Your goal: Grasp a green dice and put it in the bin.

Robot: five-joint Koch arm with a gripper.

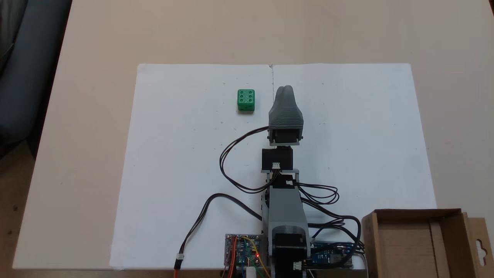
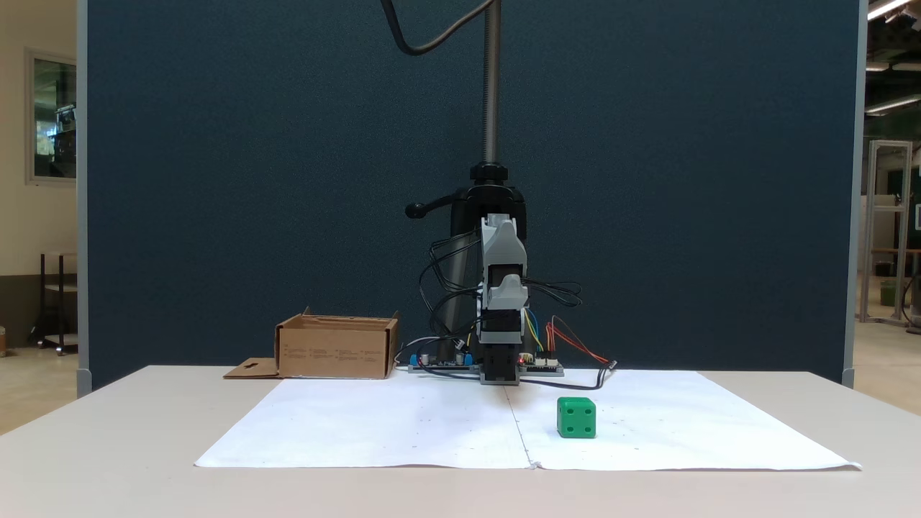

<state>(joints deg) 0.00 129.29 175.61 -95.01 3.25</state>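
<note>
a beige table (image 1: 96,38) carries white paper sheets (image 2: 403,424) before a dark blue partition (image 2: 252,180); the grey gripper (image 1: 285,88) is partly open, empty.

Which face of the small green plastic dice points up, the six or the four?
The six-pip face of the green dice points up; the four-pip face is on its side.

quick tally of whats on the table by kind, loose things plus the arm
green dice: 1
cardboard bin: 1
white paper sheets: 2, laid side by side
robot arm, its tool apart from the dice: 1
circuit boards at the arm's base: 2
total: 7
</note>
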